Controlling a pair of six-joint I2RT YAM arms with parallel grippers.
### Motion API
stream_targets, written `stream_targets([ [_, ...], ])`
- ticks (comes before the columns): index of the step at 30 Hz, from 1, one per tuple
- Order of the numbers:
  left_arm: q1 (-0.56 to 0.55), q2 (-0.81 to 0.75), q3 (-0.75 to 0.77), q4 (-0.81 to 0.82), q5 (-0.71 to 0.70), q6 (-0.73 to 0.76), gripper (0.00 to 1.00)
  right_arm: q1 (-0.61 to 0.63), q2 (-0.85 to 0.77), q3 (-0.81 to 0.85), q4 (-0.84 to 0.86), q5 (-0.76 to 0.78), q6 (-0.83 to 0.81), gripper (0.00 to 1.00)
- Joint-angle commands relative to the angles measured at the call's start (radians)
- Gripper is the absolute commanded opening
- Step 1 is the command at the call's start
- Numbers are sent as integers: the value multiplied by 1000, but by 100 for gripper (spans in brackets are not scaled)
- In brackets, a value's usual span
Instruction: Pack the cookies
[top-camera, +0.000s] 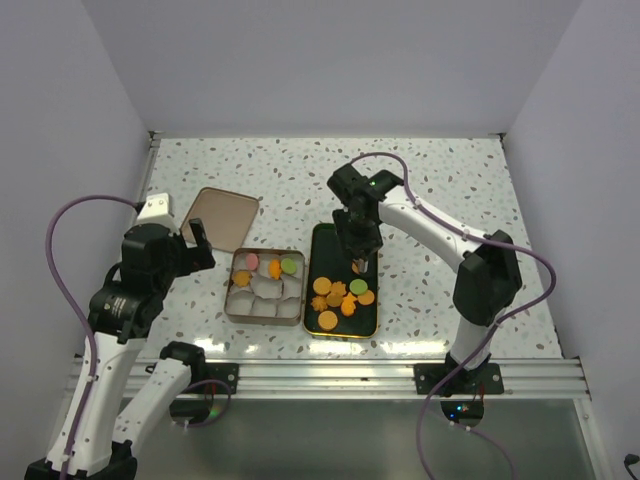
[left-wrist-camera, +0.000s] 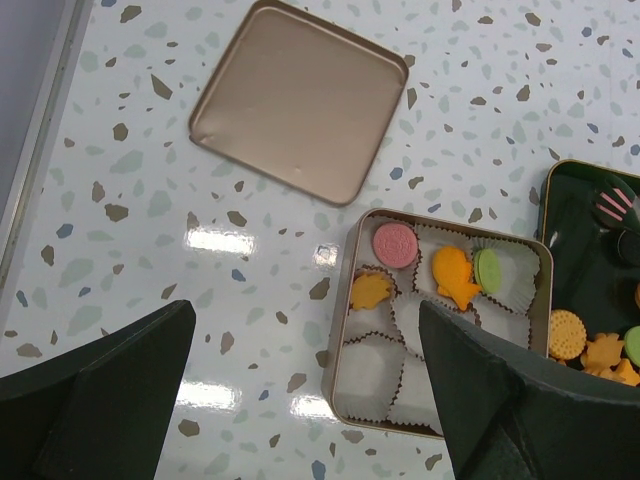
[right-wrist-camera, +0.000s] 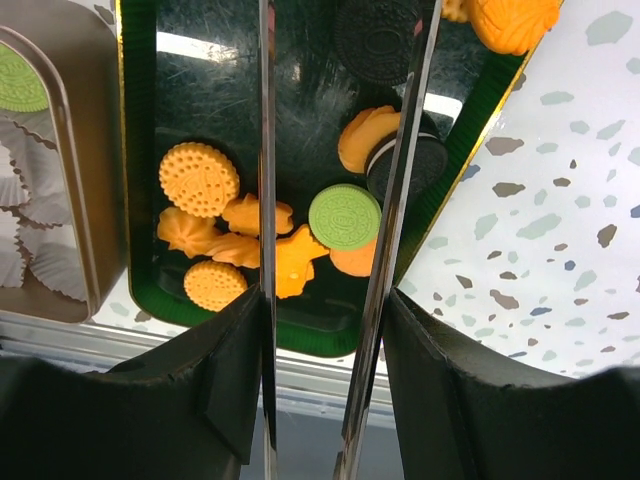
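The cookies (top-camera: 340, 298) lie loose on a dark green tray (top-camera: 333, 245): mostly orange rounds and shapes, one green (right-wrist-camera: 345, 215), and dark brown ones (right-wrist-camera: 375, 40). A gold tin (top-camera: 265, 322) with white paper cups stands left of the tray. It holds a pink (left-wrist-camera: 393, 245), a green (left-wrist-camera: 487, 270) and two orange cookies (left-wrist-camera: 455, 277). My right gripper (top-camera: 361, 265) hangs over the tray's right part, its long metal fingers (right-wrist-camera: 266, 200) apart and nothing held between them. My left gripper (top-camera: 200, 243) is raised left of the tin, open and empty.
The tin's lid (top-camera: 218, 218) lies upside down behind the tin to the left. The tray's raised rim (right-wrist-camera: 460, 140) borders the cookies on the right. The table's near edge rail (top-camera: 330, 375) runs close in front of tin and tray.
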Motion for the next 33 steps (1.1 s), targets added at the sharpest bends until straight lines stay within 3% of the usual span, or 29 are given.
stream_targets([
  [1,-4,15,0,47,7,29,100,-7,9,55,12,-11,-18,51],
  [8,-4,12,1,49,4,28,100,-7,-23,-2,-12,-11,-15,50],
  [14,-4,14,1,49,6,29,100,-7,-20,-14,-11,-16,-12,38],
  [26,-4,11,1,49,3,28,100,-5,31,280,-95,-45,5,34],
  [33,-4,9,3,49,3,26,100,45,-29,299,-68,-103,37,34],
])
